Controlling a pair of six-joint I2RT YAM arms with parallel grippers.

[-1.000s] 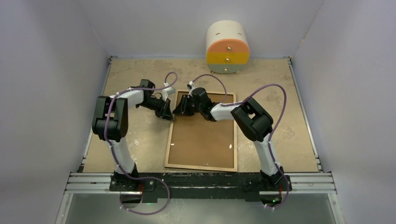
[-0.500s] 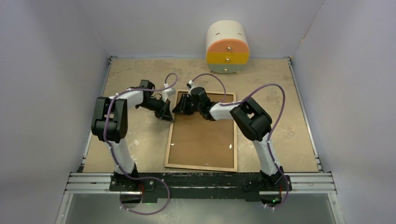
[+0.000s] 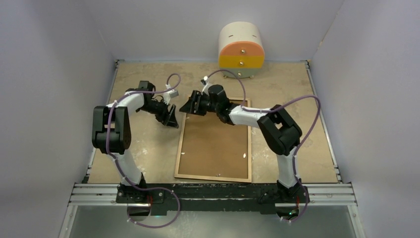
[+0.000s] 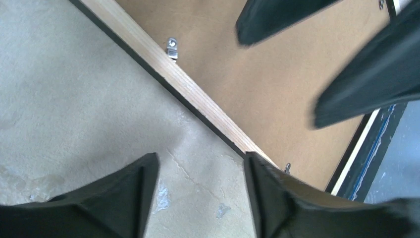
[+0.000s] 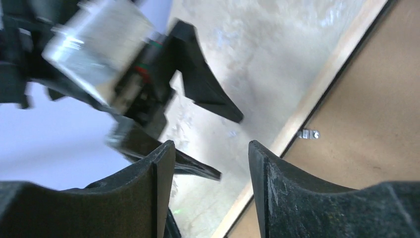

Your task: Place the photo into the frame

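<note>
Top external showed left fingers [image 3: 172, 118] and right fingers [image 3: 189, 107] spread, empty, the frame [image 3: 213, 177] edge between them; I feared nudging it askew.

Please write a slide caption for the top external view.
Left gripper and right gripper, both open, hover near the far-left corner of the face-down frame.

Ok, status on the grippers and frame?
Left gripper open, empty. Right gripper open, empty. Thin light-wood frame face down, brown backing board in it. Photo not visible.
</note>
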